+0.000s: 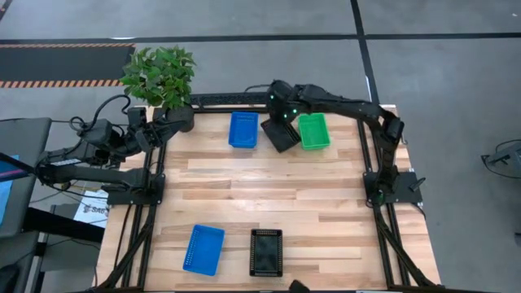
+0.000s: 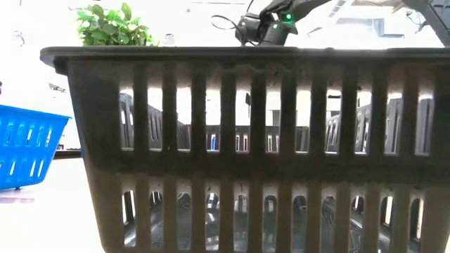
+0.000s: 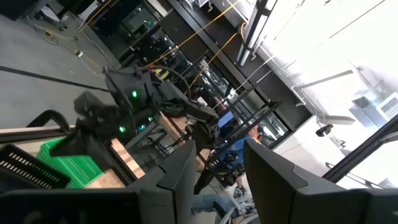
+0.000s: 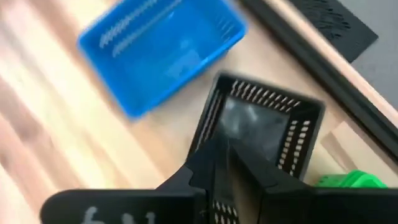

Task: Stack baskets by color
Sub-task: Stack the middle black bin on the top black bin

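My right gripper (image 1: 281, 120) reaches over the table's far edge and is shut on a black basket (image 1: 282, 137), which hangs between a blue basket (image 1: 242, 129) and a green basket (image 1: 313, 131), both resting on their bottoms. A second blue basket (image 1: 203, 249) and a second black basket (image 1: 266, 252) stand near the front edge; that black one fills the low view (image 2: 246, 154). My left gripper (image 3: 217, 171) waits open at the far left corner, level, with nothing between its fingers. My right gripper pinches a wall of the black basket at its rim (image 4: 217, 132) between its two fingers, which slant down from above. The basket hangs tilted below the fingers, its open side toward the wrist. Whether its low end touches the wood cannot be seen.
A potted plant (image 1: 159, 75) stands at the far left corner beside my left arm. A dark rail (image 1: 224, 99) runs along the table's far edge. The bare wood (image 1: 269, 191) in the middle of the table is free room.
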`<control>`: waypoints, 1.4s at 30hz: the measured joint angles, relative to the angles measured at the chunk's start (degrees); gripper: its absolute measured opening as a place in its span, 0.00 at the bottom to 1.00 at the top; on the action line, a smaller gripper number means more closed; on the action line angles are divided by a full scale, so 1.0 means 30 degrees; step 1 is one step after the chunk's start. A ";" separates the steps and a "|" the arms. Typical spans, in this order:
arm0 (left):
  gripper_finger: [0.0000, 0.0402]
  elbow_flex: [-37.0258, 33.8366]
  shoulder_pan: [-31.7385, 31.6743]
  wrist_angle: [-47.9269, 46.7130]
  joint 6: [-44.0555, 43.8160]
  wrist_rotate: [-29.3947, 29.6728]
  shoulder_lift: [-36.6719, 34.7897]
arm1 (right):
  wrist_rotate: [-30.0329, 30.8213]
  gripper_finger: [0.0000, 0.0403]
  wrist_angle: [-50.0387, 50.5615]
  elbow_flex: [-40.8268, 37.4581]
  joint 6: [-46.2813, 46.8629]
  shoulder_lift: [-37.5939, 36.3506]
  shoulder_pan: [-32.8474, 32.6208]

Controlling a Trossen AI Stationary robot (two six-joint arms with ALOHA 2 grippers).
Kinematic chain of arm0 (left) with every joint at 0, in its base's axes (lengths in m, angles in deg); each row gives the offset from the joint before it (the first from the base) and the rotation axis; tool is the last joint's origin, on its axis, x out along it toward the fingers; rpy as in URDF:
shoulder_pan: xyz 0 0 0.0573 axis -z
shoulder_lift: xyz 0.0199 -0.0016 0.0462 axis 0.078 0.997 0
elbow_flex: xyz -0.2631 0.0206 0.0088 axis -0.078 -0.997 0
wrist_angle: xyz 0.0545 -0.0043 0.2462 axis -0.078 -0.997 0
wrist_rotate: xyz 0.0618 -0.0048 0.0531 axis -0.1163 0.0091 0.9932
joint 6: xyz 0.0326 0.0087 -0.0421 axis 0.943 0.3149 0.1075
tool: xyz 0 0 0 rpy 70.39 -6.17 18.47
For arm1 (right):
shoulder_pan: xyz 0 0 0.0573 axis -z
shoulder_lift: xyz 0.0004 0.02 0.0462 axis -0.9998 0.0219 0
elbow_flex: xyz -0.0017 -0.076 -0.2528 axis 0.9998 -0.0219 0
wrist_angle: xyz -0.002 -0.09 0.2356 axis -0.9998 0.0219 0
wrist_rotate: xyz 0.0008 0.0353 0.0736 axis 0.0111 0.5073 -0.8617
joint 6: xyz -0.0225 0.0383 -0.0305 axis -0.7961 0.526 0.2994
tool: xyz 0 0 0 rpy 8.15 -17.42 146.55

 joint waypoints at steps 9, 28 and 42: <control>0.30 0.0000 0.0000 0.0000 -0.0004 0.0015 -0.0007 | 0.0007 0.31 0.2046 -0.0950 -0.5950 0.0066 -0.2016; 0.30 0.0000 0.0000 0.0000 -0.0016 0.0015 0.0000 | 0.1071 0.48 0.0421 -0.4568 -1.1034 0.0080 -0.3237; 0.30 0.0000 0.0000 0.0000 -0.0022 0.0015 0.0000 | 0.1447 0.46 0.0193 -0.4573 -1.2561 0.0080 -0.2873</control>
